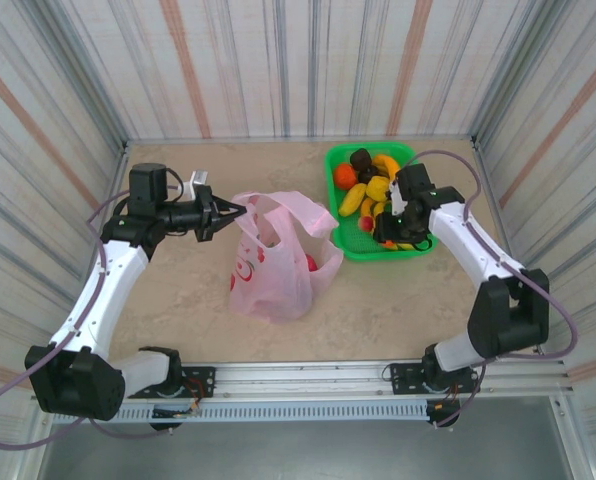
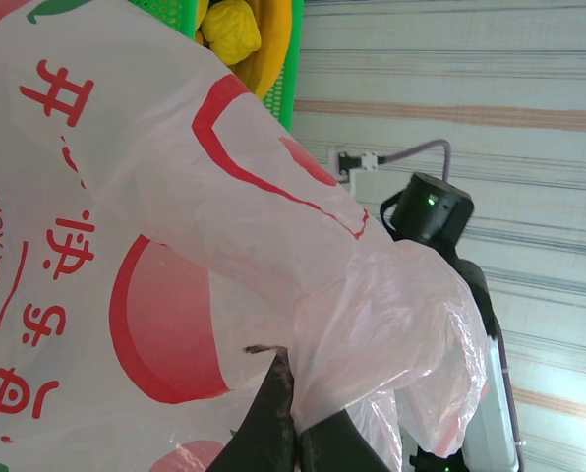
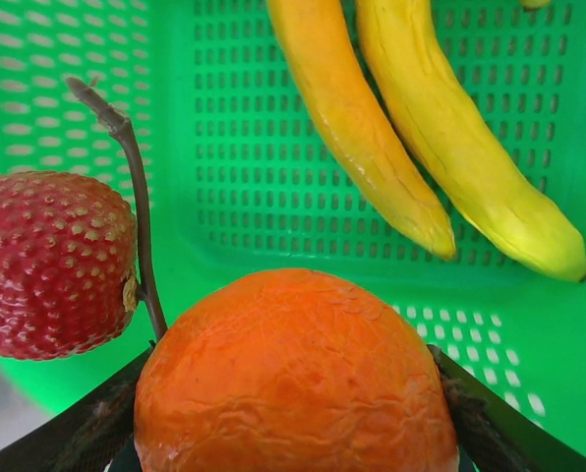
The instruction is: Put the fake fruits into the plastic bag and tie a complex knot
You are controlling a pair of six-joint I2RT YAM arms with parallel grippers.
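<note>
**Top external view.** The plastic bag (image 1: pixel 271 262) lies on the desk (image 1: pixel 178 300) just left of the green tray (image 1: pixel 339 246). The left fingers (image 1: pixel 228 211) are clenched on the bag's rim, on the side away from the tray. The right fingers (image 1: pixel 391 236) are down in the tray's near end.
- Count: one bag and one tray.
- One red piece (image 1: pixel 311 263) shows through the film.
- In the tray are one far orange (image 1: pixel 345 176) and two dark purple pieces (image 1: pixel 361 158). The yellow pieces are too crowded to count.
- No knot is tied yet.

**Left wrist view.** The left fingers (image 2: pixel 273 421) pinch one fold of pink film, and a tray corner (image 2: pixel 291 69) with some yellow fruit (image 2: pixel 229 28) shows beyond the bag. Only one side of the mouth is held.
- The mouth may sag shut, so a dropped fruit would land on the film and roll onto the desk.
- The thin film could also slide out of the pinch.

**Right wrist view.** The right fingers (image 3: pixel 495 423) appear to be grasping an orange (image 3: pixel 293 379), one on each flank, above the tray floor (image 3: pixel 273 206).
- Count: one deep-yellow banana (image 3: pixel 357 128) and one paler banana (image 3: pixel 460 138), both at the tray's far side.
- One red bumpy fruit (image 3: pixel 47 261) lies beside the orange, and its stem (image 3: pixel 136 226) touches the orange.
- Lifting could drag or flick the red fruit out of the tray.
- The glossy round skin could also slip from the grasp on the way to the bag.
</note>
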